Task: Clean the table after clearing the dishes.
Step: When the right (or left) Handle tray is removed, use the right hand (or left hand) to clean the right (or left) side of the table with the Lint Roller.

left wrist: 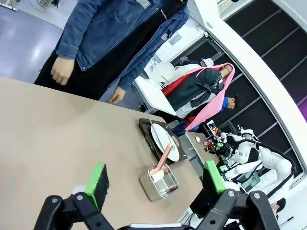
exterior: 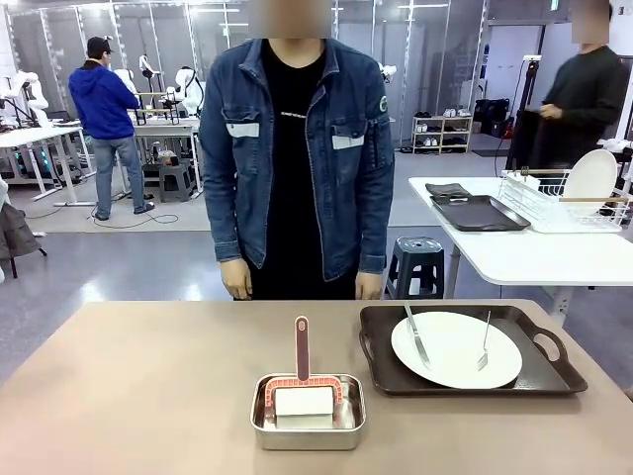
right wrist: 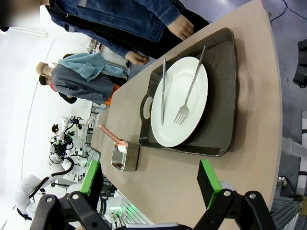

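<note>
Counter: the beige counter [exterior: 148,396] fills the lower half of the front view. A person [exterior: 297,148] stands at its far edge with hands hanging, touching nothing.
Dishes on counter: a dark tray [exterior: 544,374] lies at lower right of the front view. A white plate [exterior: 455,351] rests in it, with a knife [exterior: 416,336] and a fork [exterior: 485,341] laid across the plate, apart from each other.
Dishes off counter: a second tray [exterior: 480,213] and a racked plate [exterior: 590,178] are seen on the white side table [exterior: 514,257], upper right.
Cleaning kit: a steel pan [exterior: 308,438] sits at lower centre, just beside the tray's near left corner; whether they touch cannot be told. It holds a white block [exterior: 304,401] and a pink-handled brush [exterior: 302,346].
Left claw [left wrist: 154,167]: released, fingers spread wide, nothing between them.
Right claw [right wrist: 149,175]: released and empty. The tray lies ahead of it, upper middle of the right wrist view.
Step judged: the tray is to be cleared off before any wiping.
Method: a handle is best gripped at its middle. The tray should be lifted level and moved slowly so that the plate and cutlery are not set sliding.
Risk: the pan could be knocked if the tray is dragged rather than lifted.
</note>
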### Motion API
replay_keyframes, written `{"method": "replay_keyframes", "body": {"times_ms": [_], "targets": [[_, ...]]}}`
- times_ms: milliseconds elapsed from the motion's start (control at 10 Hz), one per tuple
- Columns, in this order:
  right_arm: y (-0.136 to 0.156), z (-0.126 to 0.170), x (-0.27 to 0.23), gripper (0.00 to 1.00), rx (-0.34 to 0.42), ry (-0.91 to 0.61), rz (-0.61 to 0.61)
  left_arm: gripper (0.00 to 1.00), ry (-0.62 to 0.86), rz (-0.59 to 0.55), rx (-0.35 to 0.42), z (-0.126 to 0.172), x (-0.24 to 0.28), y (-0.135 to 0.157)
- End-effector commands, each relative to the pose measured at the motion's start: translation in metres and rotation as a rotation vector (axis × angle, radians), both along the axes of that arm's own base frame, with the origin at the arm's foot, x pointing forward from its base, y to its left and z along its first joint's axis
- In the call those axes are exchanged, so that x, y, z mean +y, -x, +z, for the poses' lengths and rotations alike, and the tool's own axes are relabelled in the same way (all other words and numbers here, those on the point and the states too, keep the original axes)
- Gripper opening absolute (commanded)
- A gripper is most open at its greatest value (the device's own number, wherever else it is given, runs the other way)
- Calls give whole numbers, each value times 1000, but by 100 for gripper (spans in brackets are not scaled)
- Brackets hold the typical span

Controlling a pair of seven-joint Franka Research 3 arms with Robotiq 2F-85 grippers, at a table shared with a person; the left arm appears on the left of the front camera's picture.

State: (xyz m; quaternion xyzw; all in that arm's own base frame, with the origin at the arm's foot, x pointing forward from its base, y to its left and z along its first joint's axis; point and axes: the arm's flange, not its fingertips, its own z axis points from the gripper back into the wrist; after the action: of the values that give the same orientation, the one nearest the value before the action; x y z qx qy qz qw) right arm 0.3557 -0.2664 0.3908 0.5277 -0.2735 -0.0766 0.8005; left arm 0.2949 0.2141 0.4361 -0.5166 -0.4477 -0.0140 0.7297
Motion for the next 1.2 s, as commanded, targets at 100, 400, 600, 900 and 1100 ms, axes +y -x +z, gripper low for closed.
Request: {"method": "replay_keyframes", "body": {"times_ms": [100,400,600,900,1100], "targets": [[1,3,0,100,-8,-2,1,100,16,-8,5,2,2,3],[1,3,0,100,-8,-2,1,100,16,-8,5,2,2,3],[1,3,0,100,-8,-2,1,100,16,-8,5,2,2,3],[1,3,0,100,-8,-2,1,100,16,-8,5,2,2,3],[1,3,0,100,-8,-2,1,100,16,-8,5,2,2,3]]}}
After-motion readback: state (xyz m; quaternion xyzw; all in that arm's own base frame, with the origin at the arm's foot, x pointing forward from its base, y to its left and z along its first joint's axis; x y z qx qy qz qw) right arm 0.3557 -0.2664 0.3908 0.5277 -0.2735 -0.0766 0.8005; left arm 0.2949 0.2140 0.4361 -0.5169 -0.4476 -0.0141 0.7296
